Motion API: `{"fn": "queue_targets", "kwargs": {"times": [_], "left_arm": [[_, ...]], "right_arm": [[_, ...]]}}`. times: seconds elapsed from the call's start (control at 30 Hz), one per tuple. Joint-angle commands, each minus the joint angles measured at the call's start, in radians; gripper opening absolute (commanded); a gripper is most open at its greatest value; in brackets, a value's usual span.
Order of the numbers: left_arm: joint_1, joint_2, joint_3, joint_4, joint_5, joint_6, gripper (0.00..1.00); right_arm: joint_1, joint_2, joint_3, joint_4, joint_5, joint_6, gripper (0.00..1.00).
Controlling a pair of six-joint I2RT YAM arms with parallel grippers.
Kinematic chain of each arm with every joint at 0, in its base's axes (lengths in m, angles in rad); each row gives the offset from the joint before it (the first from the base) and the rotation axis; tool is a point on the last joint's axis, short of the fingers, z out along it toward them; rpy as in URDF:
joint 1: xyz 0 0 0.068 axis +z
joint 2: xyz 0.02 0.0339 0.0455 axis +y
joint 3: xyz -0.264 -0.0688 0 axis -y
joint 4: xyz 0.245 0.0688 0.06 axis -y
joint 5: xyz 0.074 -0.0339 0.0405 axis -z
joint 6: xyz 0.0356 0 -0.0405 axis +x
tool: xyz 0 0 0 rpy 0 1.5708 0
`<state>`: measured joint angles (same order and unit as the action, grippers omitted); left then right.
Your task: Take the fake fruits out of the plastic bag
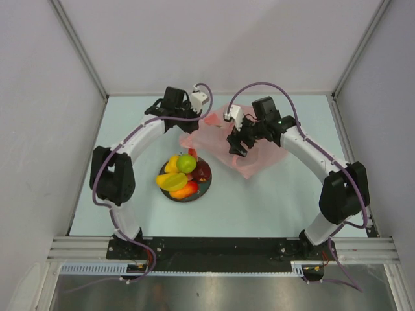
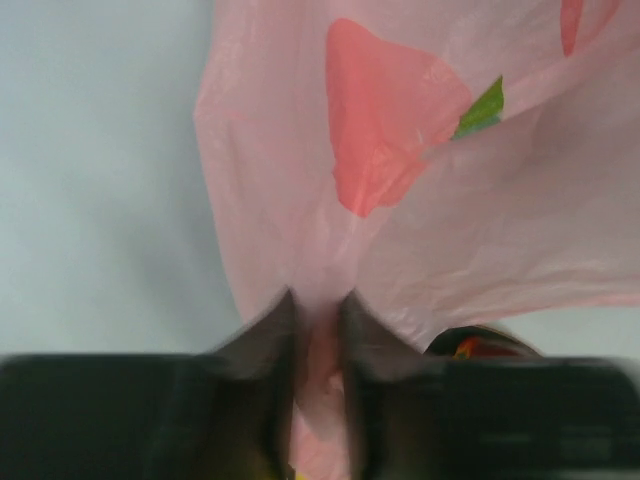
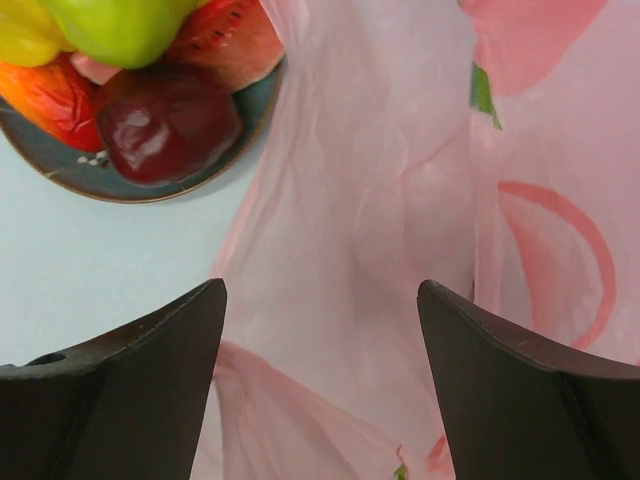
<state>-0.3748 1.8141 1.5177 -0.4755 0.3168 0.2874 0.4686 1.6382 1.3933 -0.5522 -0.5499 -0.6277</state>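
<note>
- Pinched in the left gripper is the plastic bag's edge.
- Right gripper is held spread above the bag.
- Heaped on the blue plate are the fake fruits; a check inside the bag seems needed next.

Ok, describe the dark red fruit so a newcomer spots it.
Find the dark blue plate beside the pink bag. On its side nearest the bag lies the dark red piece, glossy maroon, darker than the watermelon slice and green pear beside it.
</note>
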Motion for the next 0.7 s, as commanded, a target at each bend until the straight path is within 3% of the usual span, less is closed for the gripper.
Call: {"fn": "queue_targets", "kwargs": {"times": [0.0,0.23,0.43,0.6,0.67], "left_arm": [[-0.003,0.080,0.168,0.014,0.014,0.027,0.00],[-0.027,0.136,0.331,0.071,0.090,-0.056,0.00],[-0.065,0.070,0.314,0.048,0.264,-0.112,0.00],[-0.107,0.016,0.326,0.005,0.330,-0.180,0.00],[-0.115,0.007,0.338,-0.011,0.349,-0.203,0.00]], "right_arm": [[-0.038,0.015,-0.010,0.015,0.091,0.114,0.82],[-0.143,0.041,-0.057,0.046,0.275,0.089,0.78],[-0.217,0.031,-0.057,0.002,0.380,0.034,0.76],[-0.249,-0.049,-0.056,-0.038,0.355,-0.064,0.76],[-0.245,-0.119,-0.056,-0.057,0.256,-0.096,0.76]]}}
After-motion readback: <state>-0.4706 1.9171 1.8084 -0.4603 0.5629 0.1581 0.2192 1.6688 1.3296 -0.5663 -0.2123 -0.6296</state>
